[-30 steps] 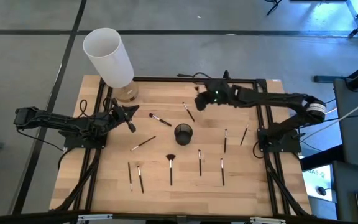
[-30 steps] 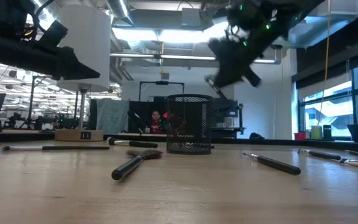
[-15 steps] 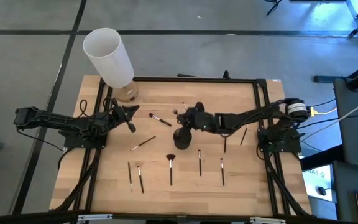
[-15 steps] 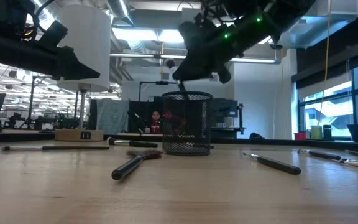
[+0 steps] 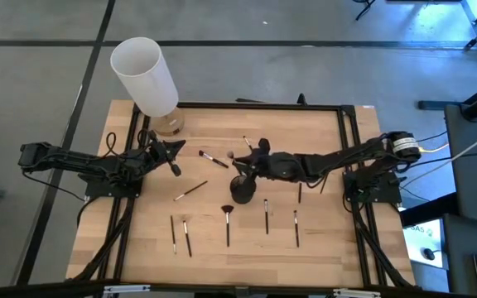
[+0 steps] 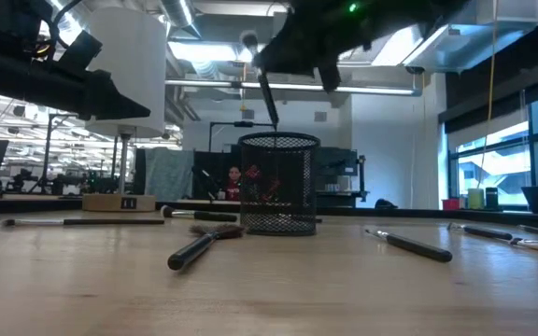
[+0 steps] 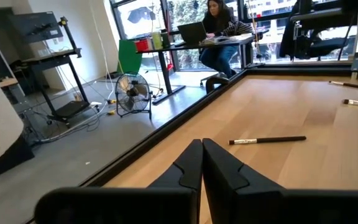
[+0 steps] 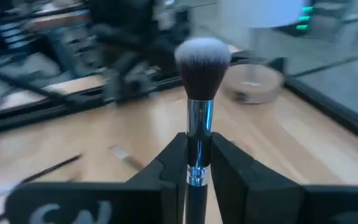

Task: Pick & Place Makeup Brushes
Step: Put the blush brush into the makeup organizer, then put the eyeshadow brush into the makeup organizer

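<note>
My right gripper (image 5: 251,162) hangs over the black mesh cup (image 6: 279,182) at the table's middle, shut on a makeup brush (image 6: 265,89). The brush's pale tuft (image 8: 202,59) points up. Its dark handle slants down to the cup's rim (image 6: 275,131). Several other makeup brushes lie flat on the wood, among them a fan-tipped one (image 5: 227,222) near the front and one (image 5: 214,159) left of the cup. My left gripper (image 5: 175,165) waits shut at the table's left side, touching nothing. My right gripper pinches the brush between its two fingers at the lower end of the silver ferrule (image 8: 195,163), below the tuft. The fingers come nearly level from the table's right and lie across the brush. The brush stands steeply tilted, tuft up, lifted clear of the table.
A tall white cylinder (image 5: 143,74) stands on a round base at the far left corner. A black frame (image 5: 350,165) runs along the table's sides. Bare wood lies between the cup and the front row of brushes (image 5: 266,215).
My right gripper has swung from the table's far side toward the near and left, carrying the brush, and now stands over the cup. It has rolled, so the brush is now tuft up. The cup has slid a little toward the near edge.
</note>
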Robot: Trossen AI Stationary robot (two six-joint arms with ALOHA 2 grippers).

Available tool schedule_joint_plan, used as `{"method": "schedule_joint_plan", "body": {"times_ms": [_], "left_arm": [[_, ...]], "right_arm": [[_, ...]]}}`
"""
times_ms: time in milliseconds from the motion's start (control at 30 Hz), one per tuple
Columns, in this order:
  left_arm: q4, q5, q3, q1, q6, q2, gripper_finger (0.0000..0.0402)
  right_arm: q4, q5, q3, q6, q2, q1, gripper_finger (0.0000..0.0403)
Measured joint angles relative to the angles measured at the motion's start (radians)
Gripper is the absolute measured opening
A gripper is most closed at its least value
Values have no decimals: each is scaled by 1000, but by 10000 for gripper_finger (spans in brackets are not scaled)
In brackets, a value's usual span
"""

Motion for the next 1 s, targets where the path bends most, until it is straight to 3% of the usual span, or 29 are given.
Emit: {"method": "schedule_joint_plan", "body": {"times_ms": [200, 367, 700, 833, 1000], "left_arm": [[0, 0, 0, 0, 2, 0, 8], [0, 0, 0, 0, -2, 0, 6], [0, -3, 0, 0, -1, 0, 8], [7, -18, 0, 0, 0, 0, 6], [26, -25, 0, 0, 0, 0, 7]], "right_arm": [[-83, -57, 1, 51, 39, 28, 62], [-53, -91, 1, 59, 89, 31, 67], [-86, -177, 3, 134, 27, -15, 141], [-285, -123, 82, 157, -17, -77, 156], [-752, 43, 329, 139, 10, -247, 158]]}}
